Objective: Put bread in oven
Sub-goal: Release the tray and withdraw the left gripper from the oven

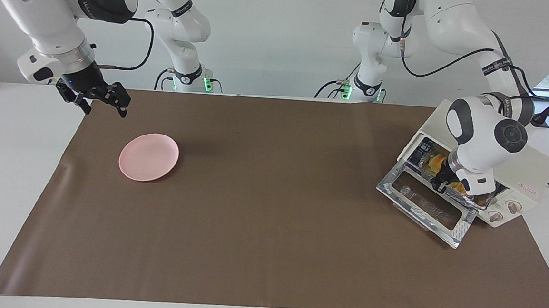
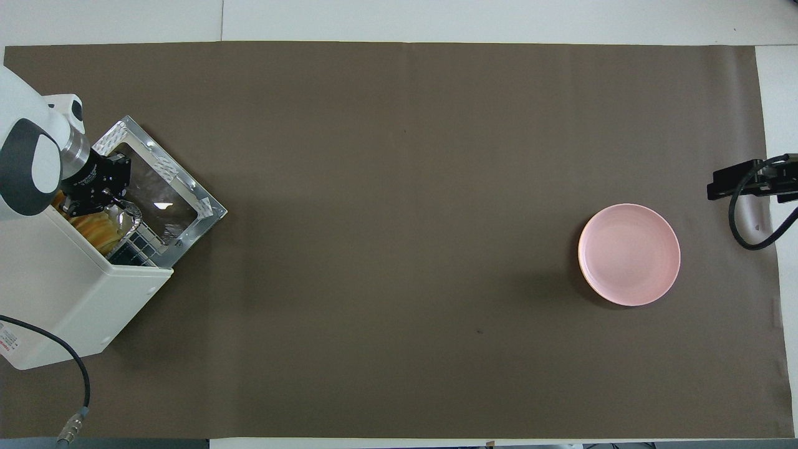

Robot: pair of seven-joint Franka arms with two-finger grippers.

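The cream-white oven point(image 1: 533, 172) stands at the left arm's end of the table, its glass door point(image 1: 426, 206) folded down open. The golden bread point(image 1: 435, 162) lies inside it on a crinkled foil tray point(image 1: 469, 199), partly hidden by the left arm. My left gripper point(image 1: 444, 185) is at the oven's mouth, at the tray's front edge. The overhead view shows the oven point(image 2: 75, 293), the bread point(image 2: 93, 229), the tray point(image 2: 129, 219) and the left gripper point(image 2: 93, 201). My right gripper point(image 1: 92, 99) is open and empty, waiting in the air over the mat's edge at the right arm's end.
A round pink plate point(image 1: 149, 157) lies empty on the brown mat point(image 1: 270, 230) toward the right arm's end; it also shows in the overhead view point(image 2: 628, 254). The oven's cable point(image 2: 81, 380) runs off at the left arm's end of the table.
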